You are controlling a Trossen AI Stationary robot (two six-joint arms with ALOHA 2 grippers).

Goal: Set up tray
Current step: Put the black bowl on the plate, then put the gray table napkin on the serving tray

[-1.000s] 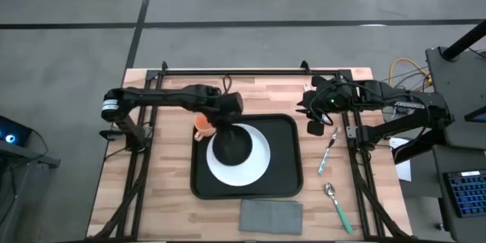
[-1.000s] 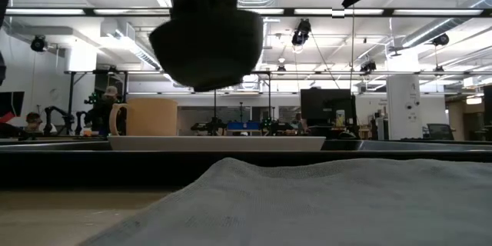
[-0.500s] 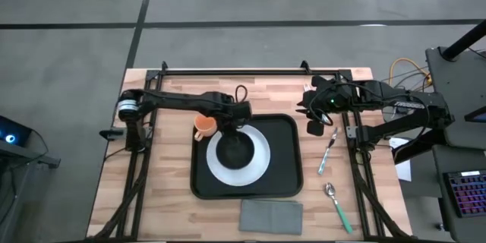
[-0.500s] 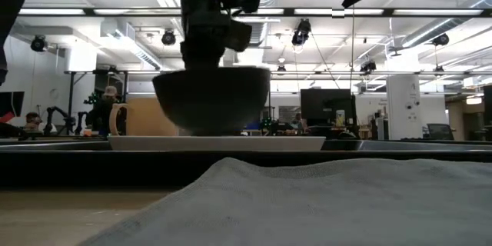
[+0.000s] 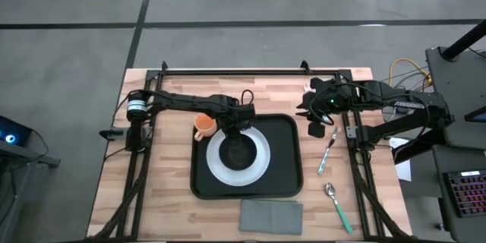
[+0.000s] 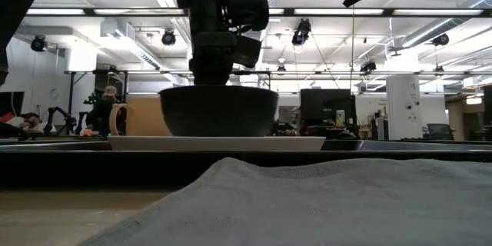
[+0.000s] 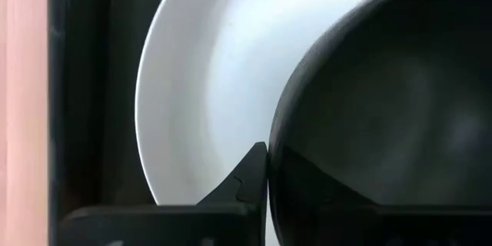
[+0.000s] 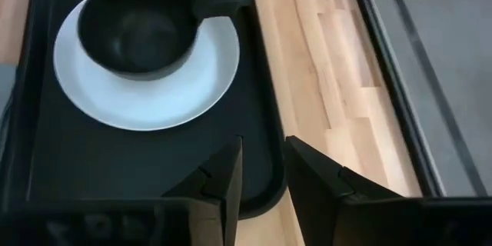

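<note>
A black bowl (image 5: 238,152) sits on its base on the white plate (image 5: 260,170), which lies in the large black tray (image 5: 285,132). My left gripper (image 5: 231,126) stands over the bowl's far rim, shut on it. In the low view the bowl (image 6: 219,111) rests on the plate (image 6: 292,143) with the gripper (image 6: 217,81) coming down onto it. An orange cup (image 5: 203,127) stands at the tray's far left corner. My right gripper (image 5: 316,125) hovers right of the tray, narrowly open and holding nothing. My left gripper holds the bowl by its far rim (image 7: 278,146), coming from above and pointing down. One finger (image 7: 250,181) lies against the outer wall; the other is inside the bowl. The bowl stands upright with its base on the plate.
A grey folded napkin (image 5: 271,216) lies near the table's near edge, filling the low view's foreground (image 6: 307,200). A fork (image 5: 328,152) and a green-handled spoon (image 5: 336,203) lie on the wood right of the tray. Bare wood shows left of the tray.
My left gripper has come down over the plate, carrying the bowl. The bowl hung clear above the plate a second ago and now sits on it, upright. My right arm has kept still.
</note>
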